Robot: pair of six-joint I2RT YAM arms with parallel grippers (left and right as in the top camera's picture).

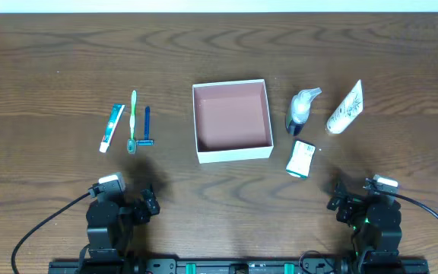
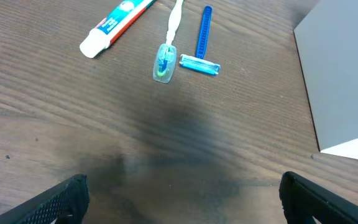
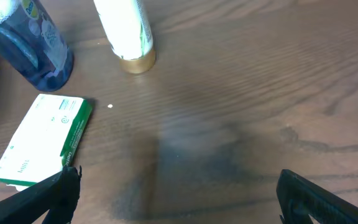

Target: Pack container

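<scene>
A square white box, the container (image 1: 232,120), is seen in the middle of the brown wooden table (image 1: 52,61). Its lid is off and its pink-brown inside is bare. Three small things are laid side by side to the left of the container, well apart from it: a tube of toothpaste (image 1: 112,128), a green toothbrush (image 1: 133,122) and a blue razor (image 1: 147,125). The toothbrush is placed between the other two. Three more things are found to the right of the container. A dark blue pump bottle (image 1: 301,110) with a white top is set near the box's right wall. A white tube (image 1: 346,108) with a gold cap is stood on its cap further right. A small green-and-white carton (image 1: 301,159) is laid flat in front of the bottle, near the box's front right corner. The left gripper (image 2: 182,186) is held low over the table at the near edge, in front of the toothbrush and razor. Its fingers are spread wide apart and nothing is held between them. The right gripper (image 3: 178,183) is held the same way at the near edge on the right, in front of the carton. Its fingers are also spread wide, and only bare wood is seen between them.
</scene>
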